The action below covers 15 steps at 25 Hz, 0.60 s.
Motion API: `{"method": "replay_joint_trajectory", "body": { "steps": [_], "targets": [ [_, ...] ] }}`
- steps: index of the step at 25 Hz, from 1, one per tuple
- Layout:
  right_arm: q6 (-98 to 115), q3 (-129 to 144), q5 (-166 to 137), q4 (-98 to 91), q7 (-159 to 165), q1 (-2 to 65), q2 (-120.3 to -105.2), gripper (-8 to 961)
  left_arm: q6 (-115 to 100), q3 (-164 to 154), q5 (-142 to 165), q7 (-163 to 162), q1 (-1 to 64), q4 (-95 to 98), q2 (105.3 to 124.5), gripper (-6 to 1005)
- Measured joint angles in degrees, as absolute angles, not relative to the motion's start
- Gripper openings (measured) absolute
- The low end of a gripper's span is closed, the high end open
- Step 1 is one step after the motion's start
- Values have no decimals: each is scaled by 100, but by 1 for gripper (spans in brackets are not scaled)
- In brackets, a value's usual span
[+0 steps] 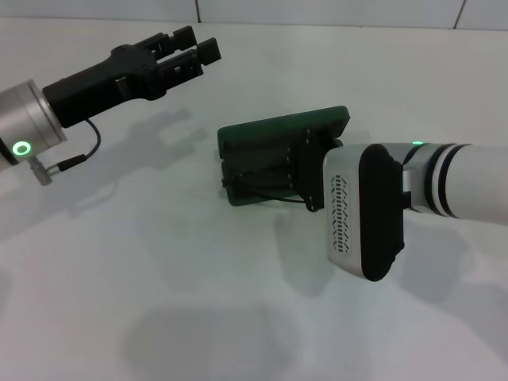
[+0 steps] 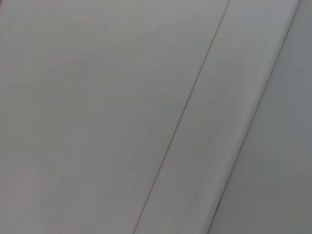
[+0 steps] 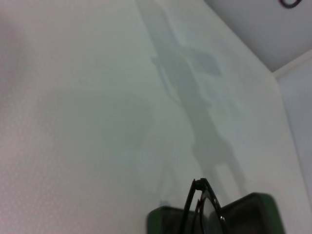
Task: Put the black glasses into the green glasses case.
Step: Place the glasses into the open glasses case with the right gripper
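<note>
The green glasses case (image 1: 278, 131) lies open in the middle of the white table, lid raised at the far side. My right gripper (image 1: 305, 176) reaches into it from the right and is shut on the black glasses (image 1: 258, 184), holding them low over the dark lining. In the right wrist view the glasses (image 3: 201, 204) stand on edge just above the case (image 3: 256, 214). My left gripper (image 1: 198, 46) is open and empty, raised above the table to the far left of the case. The left wrist view shows only bare white surface.
The white table (image 1: 159, 278) spreads all round the case. A pale wall with a seam (image 1: 238, 12) runs along the far edge. A thin cable (image 1: 83, 155) hangs from my left wrist.
</note>
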<state>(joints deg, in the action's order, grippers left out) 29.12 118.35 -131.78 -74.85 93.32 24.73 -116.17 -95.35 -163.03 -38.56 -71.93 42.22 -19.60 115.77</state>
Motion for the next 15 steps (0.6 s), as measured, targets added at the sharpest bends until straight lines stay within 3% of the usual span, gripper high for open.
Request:
{"method": "replay_joint_trajectory", "body": {
  "steps": [8, 15],
  "targets": [
    [3086, 11529, -13049, -7672, 9349, 2397, -11605, 42, -9542, -16304, -3785, -7195, 4200, -1959, 11562, 695],
    [5276, 9645, -11218, -7884, 8859, 2338, -11578, 42, -9547, -16303, -3775, -7111, 4177, -1960, 11549, 695]
  ]
}}
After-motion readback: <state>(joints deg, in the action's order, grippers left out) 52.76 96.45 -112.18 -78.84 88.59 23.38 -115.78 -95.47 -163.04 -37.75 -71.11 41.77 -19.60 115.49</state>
